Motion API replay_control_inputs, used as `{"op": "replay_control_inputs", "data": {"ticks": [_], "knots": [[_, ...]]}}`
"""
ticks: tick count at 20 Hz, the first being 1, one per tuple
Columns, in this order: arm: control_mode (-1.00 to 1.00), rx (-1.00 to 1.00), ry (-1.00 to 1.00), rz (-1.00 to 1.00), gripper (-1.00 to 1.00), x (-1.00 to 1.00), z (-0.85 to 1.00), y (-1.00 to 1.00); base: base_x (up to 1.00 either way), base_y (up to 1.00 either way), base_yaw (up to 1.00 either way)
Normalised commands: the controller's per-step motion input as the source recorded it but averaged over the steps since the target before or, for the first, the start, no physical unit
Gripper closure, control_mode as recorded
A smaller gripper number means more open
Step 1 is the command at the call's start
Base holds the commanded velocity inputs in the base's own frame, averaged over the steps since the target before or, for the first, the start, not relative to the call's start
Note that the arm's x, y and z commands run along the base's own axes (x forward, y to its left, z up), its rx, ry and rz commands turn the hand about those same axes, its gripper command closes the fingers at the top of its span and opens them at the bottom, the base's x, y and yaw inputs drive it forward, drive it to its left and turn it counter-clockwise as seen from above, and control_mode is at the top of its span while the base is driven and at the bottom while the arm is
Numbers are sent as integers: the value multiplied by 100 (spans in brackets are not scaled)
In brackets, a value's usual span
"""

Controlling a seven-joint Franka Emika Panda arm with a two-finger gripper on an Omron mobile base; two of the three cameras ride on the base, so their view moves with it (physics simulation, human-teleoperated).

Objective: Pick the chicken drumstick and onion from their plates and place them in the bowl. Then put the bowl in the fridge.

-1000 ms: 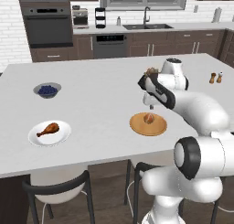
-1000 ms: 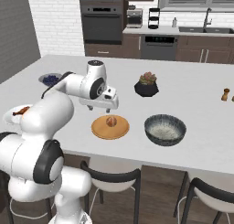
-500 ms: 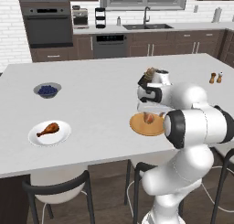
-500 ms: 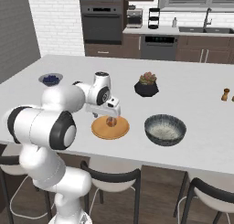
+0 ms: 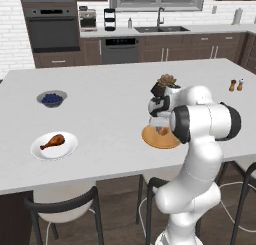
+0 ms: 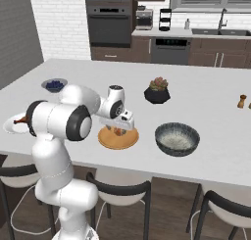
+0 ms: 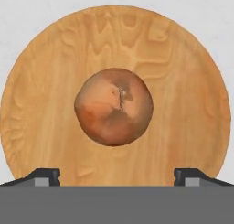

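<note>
the two-finger gripper point(image 7: 117, 176) hangs straight above the small round tan-brown onion point(image 7: 114, 106), which sits in the middle of the flat tan-orange wooden plate point(image 7: 192, 104) on the pale counter point(image 5: 110, 114). in the hand view the two dark fingertips point(image 7: 43, 176) stand wide apart at the bottom edge, spread well beyond the onion's width and holding nothing. the onion looks centred between them from side to side, though it lies a little ahead of the line joining the tips.

to do this pick well, i would bring the hand forward until the onion's widest part lies between the pads, then go straight down without rolling the wrist, stopping short of the wood. close on the equator, not the crown: the round skin may squirt out of a high pinch.

the wide deep speckled bowl with a dark rim point(image 6: 177, 138) waits just beside the plate. the glossy orange-brown chicken drumstick point(image 5: 53, 141) lies on the shallow white plate point(image 5: 37, 150) well apart
</note>
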Motion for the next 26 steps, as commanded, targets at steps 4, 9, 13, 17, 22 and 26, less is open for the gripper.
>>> {"op": "replay_control_inputs", "data": {"ticks": [4,9,13,17,22,26], "knots": [[-100,0,-1,0,-100,30,-36,-4,0,0,0],[-100,0,-4,0,-100,36,-27,0,0,0,0],[-100,0,-2,0,100,23,-16,0,0,0,0],[-100,0,0,0,100,-2,0,0,0,0,0],[-100,3,-3,-9,100,-57,57,-53,0,0,0],[-100,1,0,-25,100,-63,100,-86,0,0,0]]}}
